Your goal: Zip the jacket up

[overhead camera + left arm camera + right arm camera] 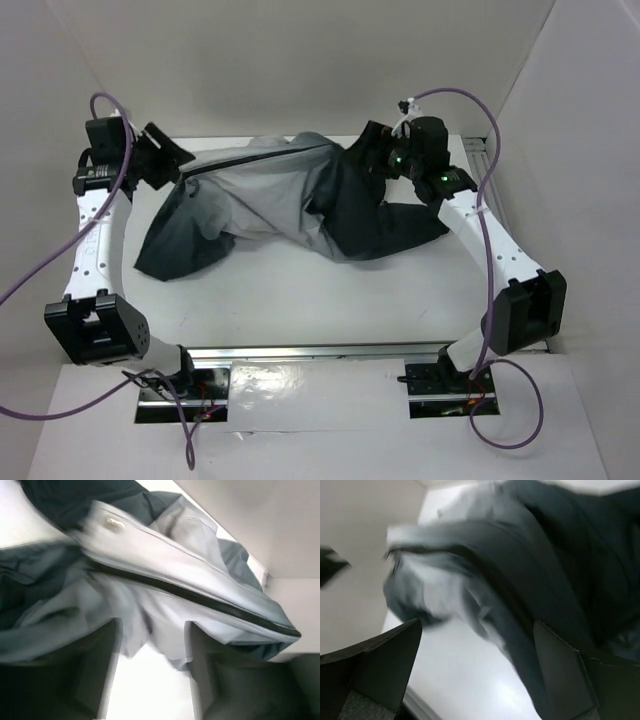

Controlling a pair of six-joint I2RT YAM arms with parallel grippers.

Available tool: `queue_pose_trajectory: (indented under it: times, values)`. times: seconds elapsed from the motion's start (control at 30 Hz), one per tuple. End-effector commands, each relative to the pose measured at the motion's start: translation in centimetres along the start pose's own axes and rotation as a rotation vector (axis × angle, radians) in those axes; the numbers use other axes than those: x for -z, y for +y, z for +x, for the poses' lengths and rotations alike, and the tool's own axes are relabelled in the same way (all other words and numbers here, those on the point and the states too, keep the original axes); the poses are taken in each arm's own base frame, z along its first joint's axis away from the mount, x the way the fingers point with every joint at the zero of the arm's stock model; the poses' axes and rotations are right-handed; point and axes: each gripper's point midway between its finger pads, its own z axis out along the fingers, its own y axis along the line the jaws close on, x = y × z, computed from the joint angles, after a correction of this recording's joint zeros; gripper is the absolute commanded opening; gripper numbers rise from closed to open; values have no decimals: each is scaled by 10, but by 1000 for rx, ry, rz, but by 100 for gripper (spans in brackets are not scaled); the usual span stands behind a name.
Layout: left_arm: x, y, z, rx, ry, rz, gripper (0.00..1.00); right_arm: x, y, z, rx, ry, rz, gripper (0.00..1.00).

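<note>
On the white table (300,300) toward twelve o'clock: large charcoal-black soft fabric jacket (300,205), crumpled, grey lining showing. At its ten o'clock edge, black left gripper (152,627) spread, clasping nothing; at two o'clock, black right gripper (477,625) wide apart, empty.

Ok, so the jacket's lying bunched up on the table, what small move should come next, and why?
Probably ease the left jaws forward onto the dark zipper-like strip edging the grey lining and close there. The large charcoal-black fabric jacket lies crumpled, lining up, and both pairs of jaws stand open and empty, so an edge needs gripping before the front can be straightened.
</note>
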Motion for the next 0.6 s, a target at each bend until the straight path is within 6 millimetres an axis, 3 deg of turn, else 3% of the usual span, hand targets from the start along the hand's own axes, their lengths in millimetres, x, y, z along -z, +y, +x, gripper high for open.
queue_pose_trajectory:
  times: [0.0,0.07,0.13,0.17,0.23,0.27,0.3,0.37,0.4,0.57]
  values:
    - [19,-16,-15,-107,-63,-25,81,20,-8,55,46,182,6,100]
    - [26,-23,-5,-152,-49,-9,100,36,-31,100,50,315,101,100]
    - [36,-34,14,-225,-41,17,100,55,-57,113,63,322,229,100]
    - [39,-35,20,-245,-41,18,100,66,-87,107,76,268,404,100]
    - [42,-32,45,-280,-2,25,100,88,-112,93,50,151,587,100]
    - [54,-43,47,-322,-31,82,100,101,-135,86,56,84,715,100]
    - [59,-45,53,-339,-30,105,100,108,-144,81,46,51,761,100]
    - [63,-41,70,-361,-7,138,100,114,-151,73,47,9,797,100]
    - [75,-44,69,-378,-37,158,100,115,-154,68,45,-13,808,100]
    - [87,-38,77,-406,-54,167,100,109,-155,51,56,-57,780,99]
